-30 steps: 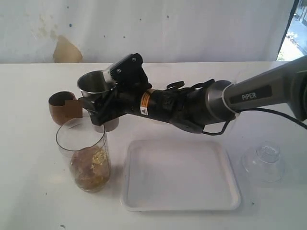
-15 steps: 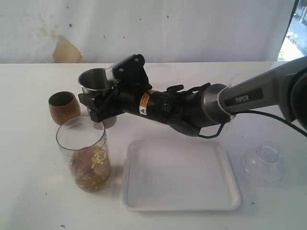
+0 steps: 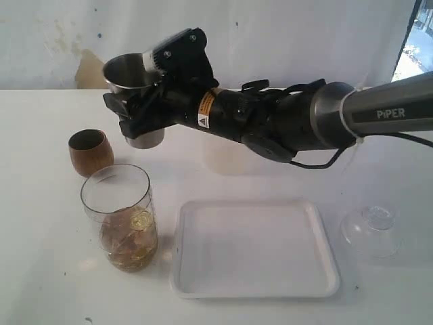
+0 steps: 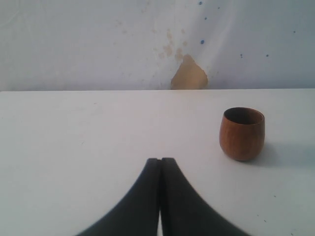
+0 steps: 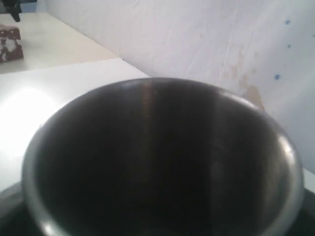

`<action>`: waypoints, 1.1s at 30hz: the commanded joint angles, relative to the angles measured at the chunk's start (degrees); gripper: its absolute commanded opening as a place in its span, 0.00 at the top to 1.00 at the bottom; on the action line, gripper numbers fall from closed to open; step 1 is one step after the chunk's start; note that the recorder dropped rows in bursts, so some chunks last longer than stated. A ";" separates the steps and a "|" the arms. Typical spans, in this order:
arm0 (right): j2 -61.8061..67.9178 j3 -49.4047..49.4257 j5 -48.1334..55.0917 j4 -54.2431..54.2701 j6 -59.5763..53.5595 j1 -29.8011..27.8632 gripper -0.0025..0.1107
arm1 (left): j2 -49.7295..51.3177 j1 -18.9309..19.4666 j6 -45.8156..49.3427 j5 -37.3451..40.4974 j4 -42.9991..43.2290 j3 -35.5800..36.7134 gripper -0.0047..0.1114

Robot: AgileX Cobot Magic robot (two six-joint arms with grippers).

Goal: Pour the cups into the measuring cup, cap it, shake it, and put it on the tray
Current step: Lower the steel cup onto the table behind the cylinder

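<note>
My right gripper (image 3: 138, 115) reaches across to the left and is shut on the brushed-steel tumbler (image 3: 126, 76), holding it nearly upright in the air behind the measuring cup. In the right wrist view the tumbler's dark inside (image 5: 162, 162) fills the picture and hides the jaws. The clear measuring cup (image 3: 123, 218) stands uncapped on the table with brownish contents in its lower part. The brown wooden cup (image 3: 90, 152) stands upright to its back left, also visible as the wooden cup (image 4: 241, 133) in the left wrist view. My left gripper (image 4: 160, 160) is shut and empty, well above bare table.
The white tray (image 3: 270, 277) lies empty to the right of the measuring cup. A clear domed lid (image 3: 371, 230) rests on the table at the far right. A white wall with a tan stain (image 3: 91, 71) backs the table.
My right gripper has lifted the steel tumbler upward and slightly back, away from the measuring cup's rim. The wooden cup, once partly hidden by the arm, now shows fully.
</note>
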 commanded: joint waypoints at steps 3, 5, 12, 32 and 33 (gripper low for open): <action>3.27 -0.21 0.75 14.06 -2.06 0.35 0.98 | -0.32 -0.35 0.00 -0.73 0.23 0.24 0.96; 5.27 -0.70 -0.89 14.16 -5.83 0.65 0.98 | -0.32 -0.35 0.00 -0.73 0.23 0.24 0.96; 8.31 -2.32 -0.40 14.27 -10.73 1.05 0.98 | -0.32 -0.35 0.00 -0.73 0.23 0.24 0.96; 13.69 -5.28 -3.98 13.84 -14.36 1.05 0.98 | -0.32 -0.35 0.00 -0.73 0.23 0.24 0.96; 13.59 -5.32 -3.97 13.84 -14.36 1.05 0.98 | -0.32 -0.35 0.00 -0.73 0.23 0.24 0.96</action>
